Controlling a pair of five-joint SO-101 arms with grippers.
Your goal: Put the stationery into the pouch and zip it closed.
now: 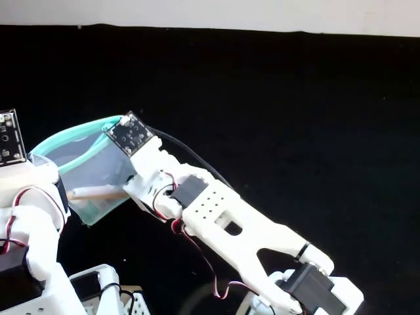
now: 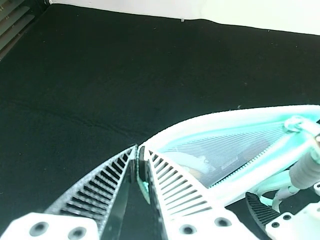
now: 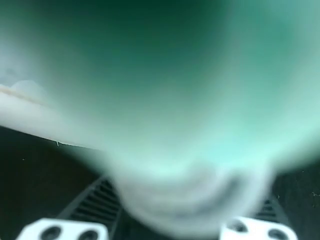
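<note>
The translucent teal pouch (image 1: 88,170) hangs above the black table with its mouth open. A pale pen-like item (image 1: 98,192) lies inside it near the bottom. My left gripper (image 2: 139,150) is shut on the pouch's (image 2: 225,150) rim at one end. The left arm (image 1: 29,197) stands at the table's left side. My right arm (image 1: 223,216) comes in from the lower right, and its wrist camera (image 1: 131,134) sits over the pouch's other end. My right gripper (image 2: 304,167) is at that far end beside the teal zip end (image 2: 295,124). Blurred teal pouch material (image 3: 165,100) lies right against the right wrist camera.
The black tabletop (image 1: 295,111) runs wide and bare to the right and back, up to a white wall edge (image 1: 262,16). A black cable (image 1: 190,154) trails along the right arm. The arm bases (image 1: 111,289) stand at the front edge.
</note>
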